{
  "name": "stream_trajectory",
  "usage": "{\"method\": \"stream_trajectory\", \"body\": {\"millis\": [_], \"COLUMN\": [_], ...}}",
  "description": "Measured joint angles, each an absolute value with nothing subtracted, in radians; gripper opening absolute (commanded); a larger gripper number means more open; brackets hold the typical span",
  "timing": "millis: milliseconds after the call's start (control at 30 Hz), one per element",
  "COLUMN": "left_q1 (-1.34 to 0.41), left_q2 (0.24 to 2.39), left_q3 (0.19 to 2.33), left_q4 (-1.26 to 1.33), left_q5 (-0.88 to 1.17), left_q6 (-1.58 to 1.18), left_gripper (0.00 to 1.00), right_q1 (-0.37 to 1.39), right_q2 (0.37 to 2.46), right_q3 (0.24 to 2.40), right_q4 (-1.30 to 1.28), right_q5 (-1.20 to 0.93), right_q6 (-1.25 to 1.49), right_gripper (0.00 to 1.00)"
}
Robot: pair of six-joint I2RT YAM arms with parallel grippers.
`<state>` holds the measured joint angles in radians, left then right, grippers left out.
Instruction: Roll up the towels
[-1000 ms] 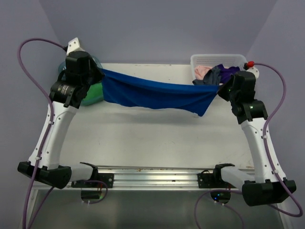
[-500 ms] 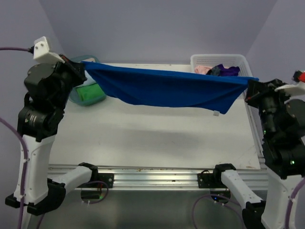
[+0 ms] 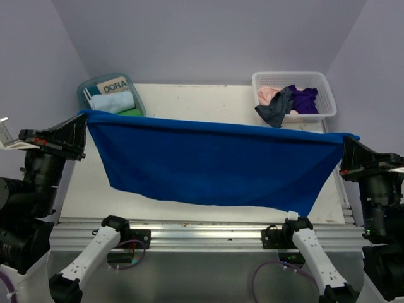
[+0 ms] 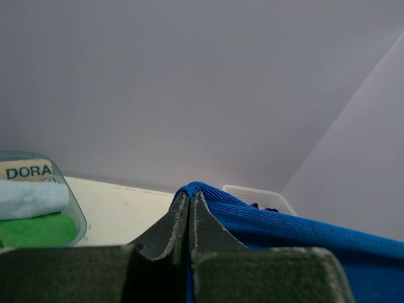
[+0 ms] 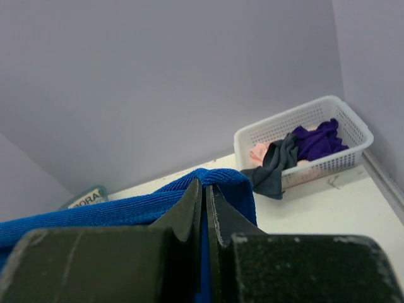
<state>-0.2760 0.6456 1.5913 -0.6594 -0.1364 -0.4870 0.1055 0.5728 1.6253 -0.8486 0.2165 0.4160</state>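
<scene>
A royal blue towel (image 3: 208, 165) hangs stretched wide between both grippers, high above the table, its white tag (image 3: 292, 216) at the lower right corner. My left gripper (image 3: 83, 120) is shut on its left top corner (image 4: 196, 189). My right gripper (image 3: 344, 140) is shut on its right top corner (image 5: 218, 178). Pink, grey and purple towels (image 3: 285, 101) lie in the white basket (image 3: 325, 95), also seen in the right wrist view (image 5: 297, 148). Light blue and green towels (image 3: 117, 103) lie rolled in a clear bin (image 4: 38, 211).
The clear bin (image 3: 85, 93) with a DORA label stands at the table's back left, the white basket at the back right. The metal rail (image 3: 202, 230) runs along the near edge. Purple walls close in on three sides.
Both arms have swung up and toward the near edge, pulling apart. The blue towel went from a sagging band at the back to a wide, taut sheet hanging over the table's front.
</scene>
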Motion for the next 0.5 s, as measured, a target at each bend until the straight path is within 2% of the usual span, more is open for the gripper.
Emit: {"method": "stream_trajectory", "body": {"millis": [167,333,500], "left_q1": [-0.275,-0.274,-0.272], "left_q2": [0.647,0.731,1.028], "left_q3": [1.460,1.190,0.989], "left_q4": [-0.635,-0.612,-0.531], "left_q5": [-0.165,-0.247,-0.279], "left_q6": [-0.501,-0.540,-0.561], "left_gripper": [0.00,0.00,0.00], "right_q1": [0.105,0.105,0.105], "right_q2": [0.572,0.642,0.960], "right_q3": [1.525,1.226,0.973], "right_q4": [-0.873,-0.854,-0.703], "right_q5": [0.222,0.226,0.219], "right_q6": [0.453,0.499,0.530], "right_gripper": [0.00,0.00,0.00]}}
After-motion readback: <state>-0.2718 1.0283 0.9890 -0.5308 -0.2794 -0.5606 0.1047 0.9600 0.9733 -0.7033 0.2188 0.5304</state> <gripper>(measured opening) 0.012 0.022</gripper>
